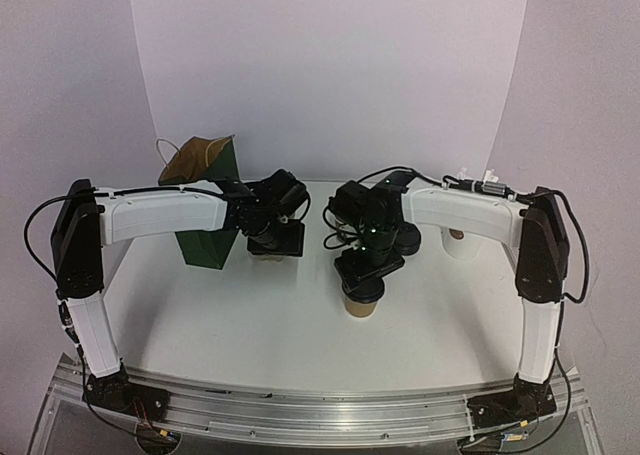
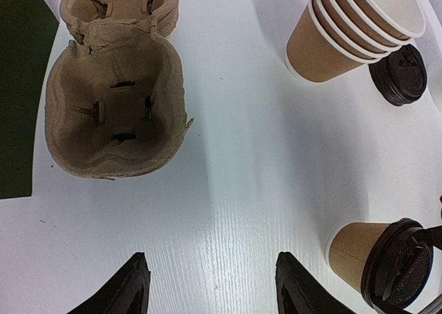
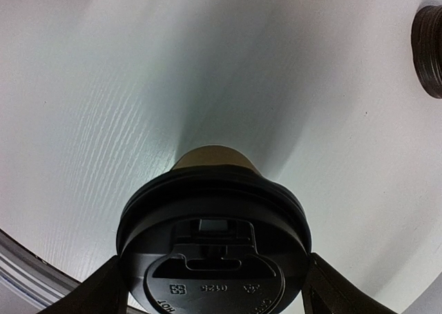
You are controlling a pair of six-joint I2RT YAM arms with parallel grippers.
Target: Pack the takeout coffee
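Noting you're early: takeout coffee (image 2: pixel 349 248) lidded, standing on the table (image 2: pixel 235 190), right gripper (image 3: pixel 214 266) pinching its lid (image 3: pixel 214 203), left gripper (image 2: pixel 210 286) spread and empty, pulp cup carrier (image 2: pixel 114 114) unfilled.

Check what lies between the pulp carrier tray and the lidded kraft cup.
Only bare white table, per the left wrist view, separates the pulp carrier tray from the lidded kraft cup.

Open tabletop (image 2: pixel 235 190) between carrier (image 2: pixel 114 110) and coffee (image 2: pixel 352 252)
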